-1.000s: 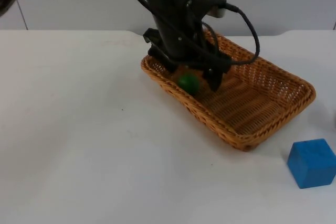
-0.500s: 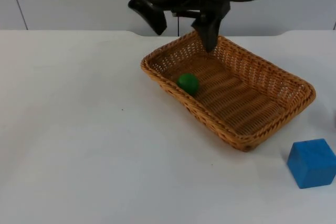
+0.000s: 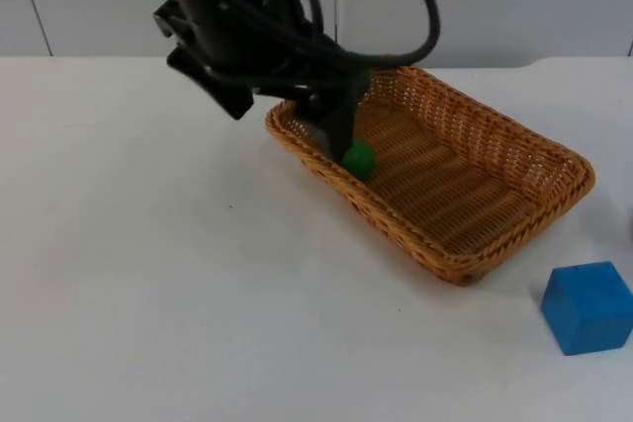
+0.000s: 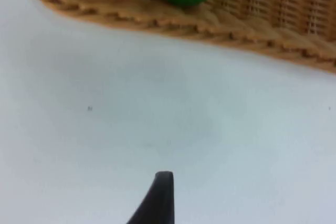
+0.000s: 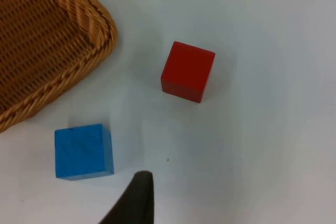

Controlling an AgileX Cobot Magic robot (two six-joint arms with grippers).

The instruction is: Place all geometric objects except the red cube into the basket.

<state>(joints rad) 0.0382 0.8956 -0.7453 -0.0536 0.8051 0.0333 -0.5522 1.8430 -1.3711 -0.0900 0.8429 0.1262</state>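
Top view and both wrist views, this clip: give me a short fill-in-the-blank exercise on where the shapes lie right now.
1. The green ball lies inside the ____.
2. The blue cube rests on the white ____, outside the basket.
3. In the right wrist view, the cube lying farther from the basket's rim is ____.
4. The left gripper hangs over the basket's end that holds the ____.

Missing words: basket; table; red; green ball
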